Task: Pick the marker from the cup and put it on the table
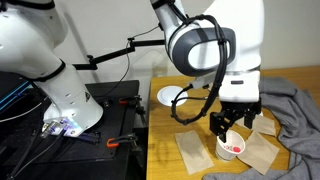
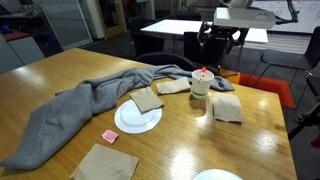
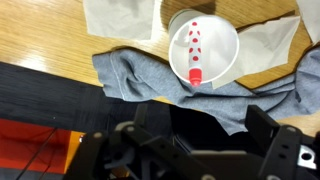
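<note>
The white cup (image 3: 222, 40) stands on the tan table (image 3: 40, 35); it also shows in both exterior views (image 1: 232, 148) (image 2: 202, 88). The marker (image 3: 194, 52), pinkish-white with red parts, stands tilted inside the cup, red end up; its tip pokes above the rim (image 2: 203, 72). My gripper (image 3: 195, 140) hangs above the cup, open and empty, with its fingers apart. In an exterior view the gripper (image 1: 231, 127) is just over the cup's mouth and does not touch the marker.
Grey cloth (image 3: 140, 75) (image 2: 80, 105) lies beside the cup. Pinkish-tan pads (image 1: 190, 150) (image 1: 262, 150) flank it. A white plate (image 2: 132, 122) holds another pad; a second plate (image 1: 170, 96) lies behind. A black stand (image 1: 115, 110) borders the table edge.
</note>
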Robot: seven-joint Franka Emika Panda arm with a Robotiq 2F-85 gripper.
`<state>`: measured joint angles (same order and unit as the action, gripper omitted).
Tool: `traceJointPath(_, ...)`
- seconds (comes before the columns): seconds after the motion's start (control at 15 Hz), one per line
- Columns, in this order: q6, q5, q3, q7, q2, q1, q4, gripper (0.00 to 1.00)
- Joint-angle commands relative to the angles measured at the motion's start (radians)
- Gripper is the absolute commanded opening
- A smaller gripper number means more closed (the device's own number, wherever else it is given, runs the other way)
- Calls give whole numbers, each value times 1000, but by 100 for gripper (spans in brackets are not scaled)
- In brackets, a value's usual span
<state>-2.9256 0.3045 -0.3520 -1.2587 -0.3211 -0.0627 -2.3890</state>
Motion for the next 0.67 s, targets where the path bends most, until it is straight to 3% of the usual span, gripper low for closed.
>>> traceJointPath(0.0, 56, 2, -92, -100, -42, -105, 53, 100)
traceJointPath(0.27, 92, -3, -116, -168, -97, -153, 101, 100)
traceJointPath(0.33, 89, -9, -110, -175, -110, -154, 107, 96)
traceJointPath(0.4, 90, -12, -107, -183, -120, -157, 113, 84)
traceJointPath(0.6, 88, -28, -101, -188, -149, -160, 125, 73)
